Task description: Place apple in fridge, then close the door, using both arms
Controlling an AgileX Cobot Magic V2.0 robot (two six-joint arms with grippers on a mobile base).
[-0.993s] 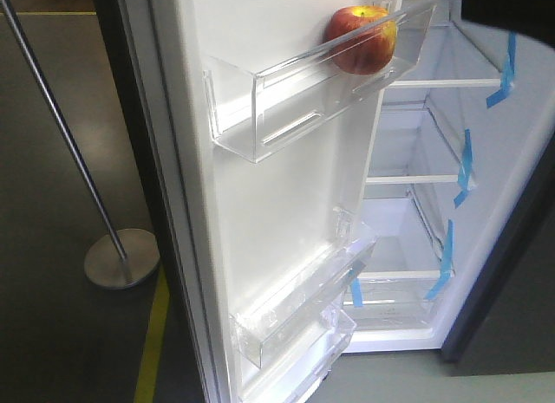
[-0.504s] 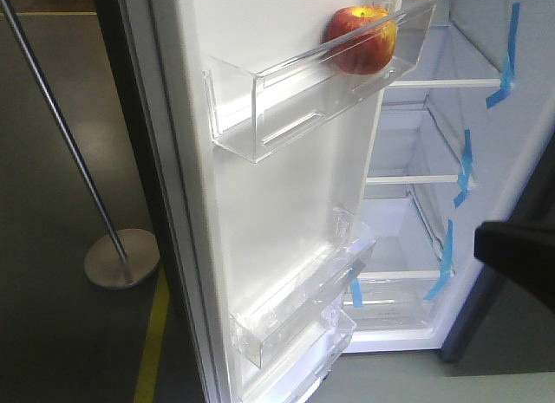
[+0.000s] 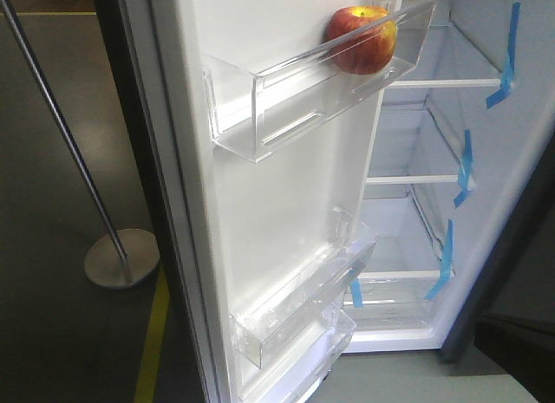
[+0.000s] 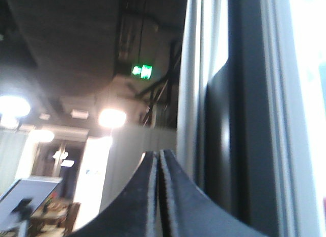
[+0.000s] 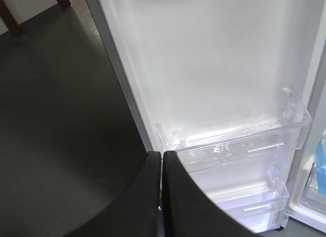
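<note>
The apple [image 3: 362,39], red with yellow patches, rests in the top clear bin [image 3: 286,100] of the door [image 3: 286,204], which stands wide open with its white lining facing me. The fridge [image 3: 512,160] is open behind it, showing white shelves marked with blue tape. In the left wrist view my left gripper [image 4: 159,153] is shut on nothing and points upward beside a dark grey fridge panel [image 4: 244,120]. In the right wrist view my right gripper [image 5: 162,154] is shut and empty, facing the door lining [image 5: 214,69] above two lower bins [image 5: 239,145].
A metal pole on a round base [image 3: 121,257] stands on the dark floor left of the door. A yellow floor line [image 3: 154,334] runs under the door edge. A dark shape [image 3: 516,342] fills the lower right corner of the front view.
A black arm part seen at the top right, then at mid right of the front view, has dropped out toward the lower right corner. Apple and door have not moved.
</note>
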